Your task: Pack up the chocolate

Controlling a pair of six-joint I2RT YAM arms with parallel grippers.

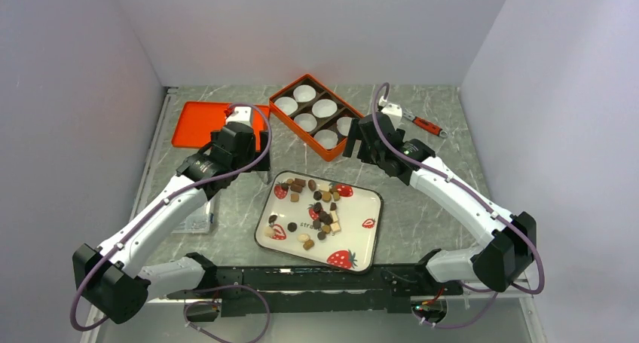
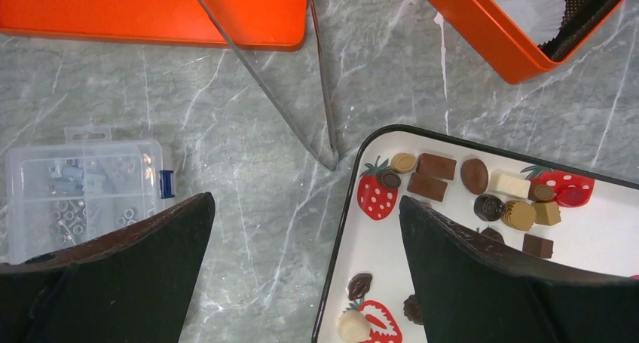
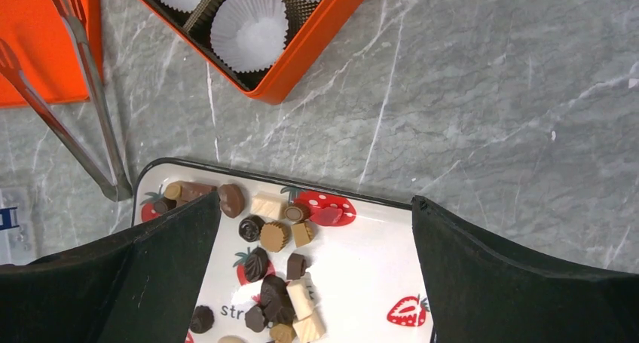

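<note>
The chocolate (image 1: pixel 320 207) lies as many small dark, light brown and cream pieces on a white strawberry-print tray (image 1: pixel 358 222) in the middle of the table. An orange box (image 1: pixel 298 134) with white paper cups stands behind the tray. My left gripper (image 1: pixel 240 136) hovers open and empty over the tray's far left edge (image 2: pixel 377 245); pieces (image 2: pixel 475 176) lie just ahead of the left gripper (image 2: pixel 305 201). My right gripper (image 1: pixel 360 136) hovers open and empty above the tray's far side (image 3: pixel 369 260), with pieces (image 3: pixel 275 236) between the right gripper's (image 3: pixel 316 200) fingers and below them.
An orange lid (image 1: pixel 197 124) lies at the back left. Metal tongs (image 2: pixel 320 79) rest from the lid to the tray's corner, also in the right wrist view (image 3: pixel 94 87). A clear plastic parts box (image 1: pixel 197 222) sits left of the tray. A red-handled tool (image 1: pixel 423 124) lies at the back right.
</note>
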